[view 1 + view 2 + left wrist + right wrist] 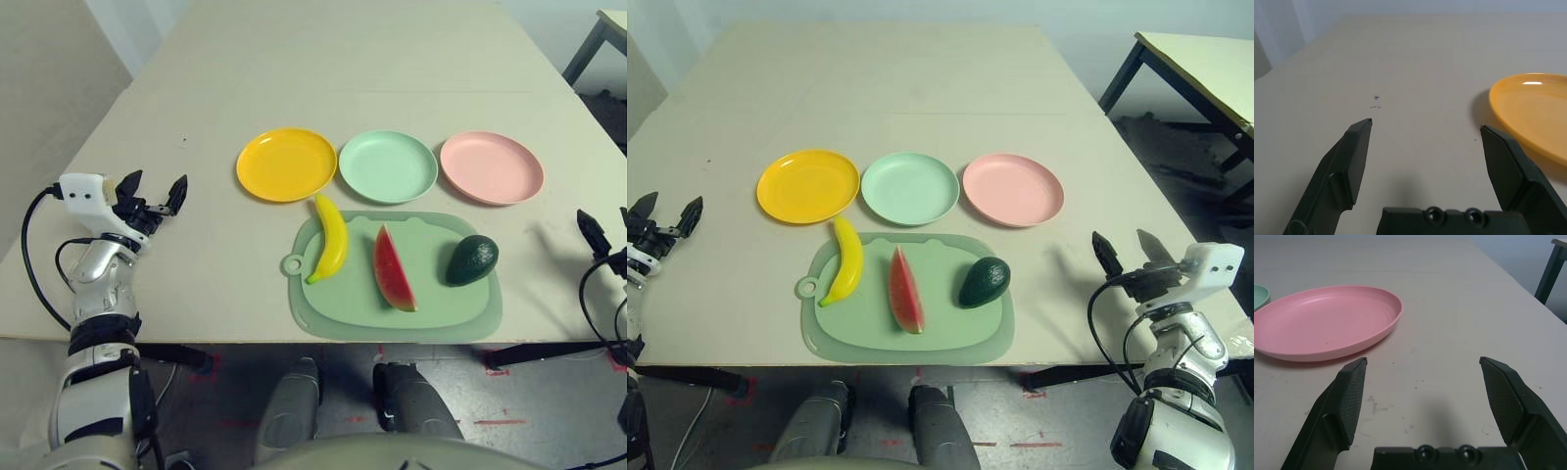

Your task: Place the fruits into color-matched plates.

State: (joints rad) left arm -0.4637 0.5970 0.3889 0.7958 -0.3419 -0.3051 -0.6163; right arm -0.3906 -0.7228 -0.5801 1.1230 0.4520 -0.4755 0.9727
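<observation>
Spanning the view, the counter (196, 88) carries a pale green cutting mat (343, 318) at its near edge. On the mat lie the banana (330, 238), watermelon wedge (394, 269) and avocado (472, 259), well apart. Just beyond sit 3 empty plates: yellow-orange plate (286, 164), mint plate (388, 165), pink plate (491, 167). The left hand (152, 199) and right hand (1127, 253) hover released, holding nothing, near the counter's side edges.
</observation>
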